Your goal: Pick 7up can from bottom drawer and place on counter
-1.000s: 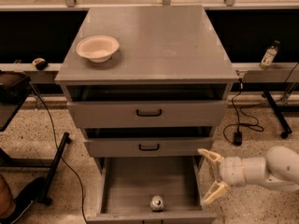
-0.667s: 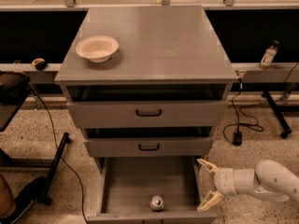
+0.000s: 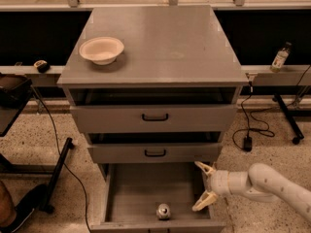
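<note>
The 7up can [image 3: 163, 211] stands upright near the front edge of the open bottom drawer [image 3: 131, 188], its silver top facing up. My gripper [image 3: 203, 186] is open, with pale fingers spread wide, over the drawer's right side and to the right of the can, not touching it. The white arm reaches in from the lower right. The counter [image 3: 160, 38] is the grey cabinet top above.
A pale bowl [image 3: 101, 49] sits on the counter's left. Two upper drawers with black handles [image 3: 155, 117] are slightly pulled out. A small bottle [image 3: 280, 57] stands on a ledge at the right. Cables and a stand leg lie on the floor.
My gripper has dropped lower and moved left, closer to the drawer's right side and the can. The can has not moved.
</note>
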Robot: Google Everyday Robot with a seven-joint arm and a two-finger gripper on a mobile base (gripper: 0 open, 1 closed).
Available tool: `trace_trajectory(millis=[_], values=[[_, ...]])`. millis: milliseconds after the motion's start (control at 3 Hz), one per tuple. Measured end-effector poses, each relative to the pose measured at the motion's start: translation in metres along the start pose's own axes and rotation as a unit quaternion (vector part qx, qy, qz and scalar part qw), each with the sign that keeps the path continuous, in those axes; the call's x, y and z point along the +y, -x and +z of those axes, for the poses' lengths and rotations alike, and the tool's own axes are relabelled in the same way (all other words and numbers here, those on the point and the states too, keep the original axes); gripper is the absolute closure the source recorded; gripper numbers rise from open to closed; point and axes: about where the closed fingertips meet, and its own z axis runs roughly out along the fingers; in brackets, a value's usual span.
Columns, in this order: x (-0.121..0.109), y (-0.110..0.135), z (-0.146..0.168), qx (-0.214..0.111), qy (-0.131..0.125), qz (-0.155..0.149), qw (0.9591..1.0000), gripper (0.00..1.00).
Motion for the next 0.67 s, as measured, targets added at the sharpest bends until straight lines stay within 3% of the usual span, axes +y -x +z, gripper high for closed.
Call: trace_trajectory(millis=[333,667], values=[[-0.002,-0.04,0.077,-0.012,0.0,0.019,0.9998,0.0],[0.002,-0.077,0.126,0.005,0.035,0.013,0.9993,0.0]])
